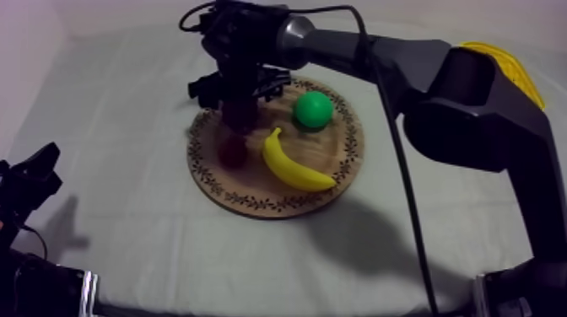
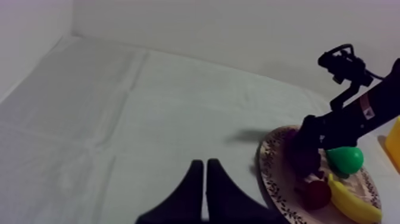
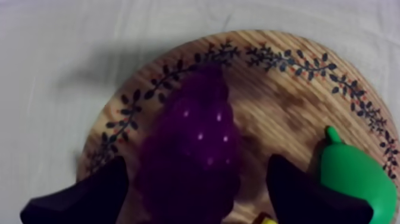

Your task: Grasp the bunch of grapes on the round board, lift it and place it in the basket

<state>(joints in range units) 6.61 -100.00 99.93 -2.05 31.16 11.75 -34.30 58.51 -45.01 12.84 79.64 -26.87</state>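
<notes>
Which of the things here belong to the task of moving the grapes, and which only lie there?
Belong to the job: purple bunch of grapes; round wooden board with patterned rim; yellow basket; right gripper, open astride the grapes.
Just lying about: yellow banana; green pear; small red fruit; left gripper, shut, off the board.
</notes>
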